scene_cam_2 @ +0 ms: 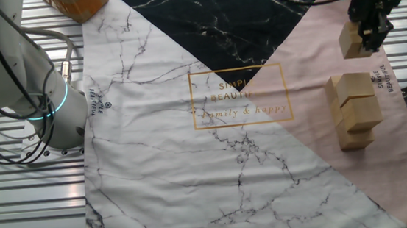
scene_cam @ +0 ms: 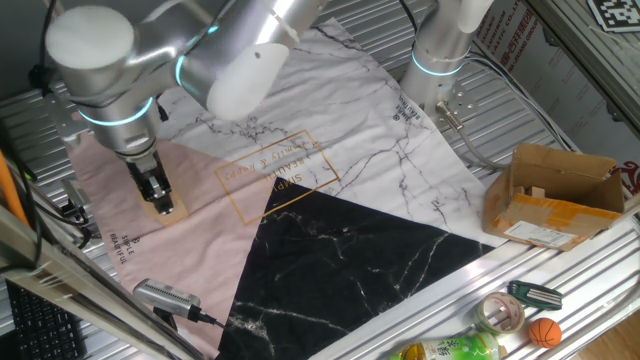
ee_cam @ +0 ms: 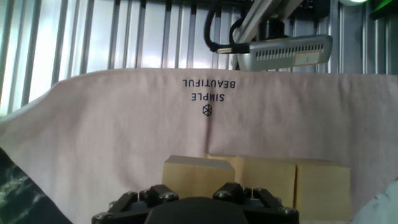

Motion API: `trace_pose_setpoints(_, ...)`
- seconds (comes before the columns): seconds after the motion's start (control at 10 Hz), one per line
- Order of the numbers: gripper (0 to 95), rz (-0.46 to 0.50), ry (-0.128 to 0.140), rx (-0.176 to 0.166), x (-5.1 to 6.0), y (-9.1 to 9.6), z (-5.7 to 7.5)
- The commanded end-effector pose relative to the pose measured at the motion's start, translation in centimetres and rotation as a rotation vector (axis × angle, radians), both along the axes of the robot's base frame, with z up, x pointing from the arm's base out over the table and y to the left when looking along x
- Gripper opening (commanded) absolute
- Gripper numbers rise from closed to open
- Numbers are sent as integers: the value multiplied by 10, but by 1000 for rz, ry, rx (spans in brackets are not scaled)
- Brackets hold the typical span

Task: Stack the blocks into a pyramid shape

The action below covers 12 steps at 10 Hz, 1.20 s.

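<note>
Tan wood shows between the fingers of the pincer (scene_cam_2: 371, 31), which grips one block (scene_cam_2: 350, 40) above the pink corner of the cloth (scene_cam_2: 155, 155) on the desk (scene_cam_2: 20, 211). Near it on the pink part, the other blocks (scene_cam_2: 354, 108) sit pressed together in a cluster; their exact count is unclear.

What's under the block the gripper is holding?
The held block hangs over bare pink cloth, apart from the block stack. In the hand view more blocks sit beyond the fingers. The spot directly beneath is hidden.
</note>
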<state>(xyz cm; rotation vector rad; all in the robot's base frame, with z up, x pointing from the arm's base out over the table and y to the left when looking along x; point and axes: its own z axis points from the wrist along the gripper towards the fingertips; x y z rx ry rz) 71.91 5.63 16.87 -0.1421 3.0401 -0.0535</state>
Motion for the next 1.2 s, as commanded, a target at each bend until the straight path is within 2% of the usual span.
trace_pose_setpoints(0.1,0,17,7,1,7,-7,-3)
trace_pose_setpoints(0.2,0,25,8,0,11,-11,-5)
trace_pose_setpoints(0.3,0,40,14,1,19,-17,-7)
trace_pose_setpoints(0.4,0,44,21,3,21,-19,-8)
trace_pose_setpoints(0.6,0,39,35,5,40,-21,-6)
trace_pose_setpoints(0.8,0,5,38,3,46,-18,-4)
trace_pose_setpoints(1.2,0,-20,35,9,46,-18,-4)
